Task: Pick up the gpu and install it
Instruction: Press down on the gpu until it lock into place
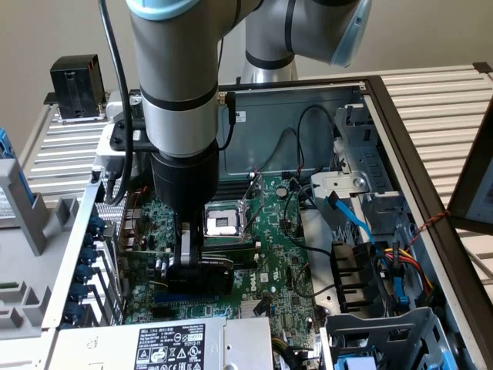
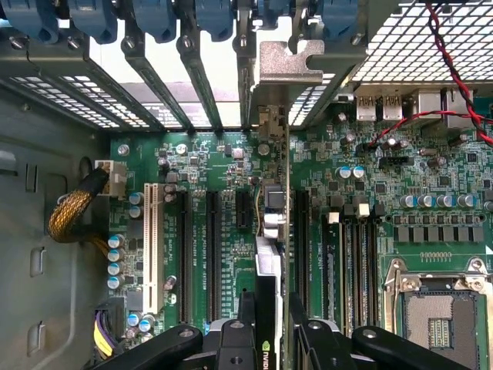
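The gpu (image 2: pixel 268 223) stands edge-on in the wrist view, a thin card with its silvery end bracket (image 2: pixel 289 65) up against the case's rear slot openings. It sits low over the big green motherboard (image 2: pixel 223 162), in line with the long black expansion slots. My gripper (image 2: pixel 269 327) is shut on the card, a black finger (image 2: pixel 246 312) on each side. In the exterior view the gripper (image 1: pixel 189 262) reaches down inside the open computer case and the gpu (image 1: pixel 219 266) shows as a dark card just above the motherboard (image 1: pixel 277 262). Whether the card is seated in a slot I cannot tell.
An open CPU socket (image 1: pixel 223 221) lies close beside the gripper. Memory slots (image 2: pixel 358 254) run beside the card. A power supply (image 1: pixel 169 343) closes the near side, and a drive cage (image 1: pixel 385 331) with bundled cables (image 1: pixel 400 266) fills the exterior view's right. Blue slot latches (image 2: pixel 154 15) line the rear wall.
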You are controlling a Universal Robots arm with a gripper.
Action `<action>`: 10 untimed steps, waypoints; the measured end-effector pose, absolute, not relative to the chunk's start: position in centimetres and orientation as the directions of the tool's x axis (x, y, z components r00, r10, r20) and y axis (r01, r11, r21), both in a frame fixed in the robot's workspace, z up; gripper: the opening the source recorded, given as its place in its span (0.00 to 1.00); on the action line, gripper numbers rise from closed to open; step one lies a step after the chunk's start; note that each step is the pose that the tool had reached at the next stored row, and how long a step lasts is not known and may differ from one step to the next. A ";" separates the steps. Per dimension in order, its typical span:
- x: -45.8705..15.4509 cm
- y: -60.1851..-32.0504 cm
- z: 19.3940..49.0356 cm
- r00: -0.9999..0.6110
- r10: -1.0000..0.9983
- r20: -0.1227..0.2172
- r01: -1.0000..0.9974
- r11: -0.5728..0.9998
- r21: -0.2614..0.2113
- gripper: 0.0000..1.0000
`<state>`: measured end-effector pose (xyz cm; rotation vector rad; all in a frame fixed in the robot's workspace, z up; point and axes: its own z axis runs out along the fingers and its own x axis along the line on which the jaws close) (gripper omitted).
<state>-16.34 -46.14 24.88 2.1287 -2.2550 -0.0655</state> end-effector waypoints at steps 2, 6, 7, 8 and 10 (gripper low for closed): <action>-16.3 -46.1 24.9 -0.058 -0.998 0.000 -0.997 0.057 0.058 0.26; -16.3 -46.1 24.9 -0.058 -0.998 0.000 -0.997 0.058 0.058 0.26; -16.3 -46.1 24.9 -0.058 -0.998 0.000 -0.997 0.058 0.058 0.26; -16.3 -46.1 24.9 -0.058 -0.998 0.000 -0.997 0.058 0.058 0.26; -16.3 -46.1 24.9 -0.058 -0.998 0.000 -0.997 0.058 0.058 0.26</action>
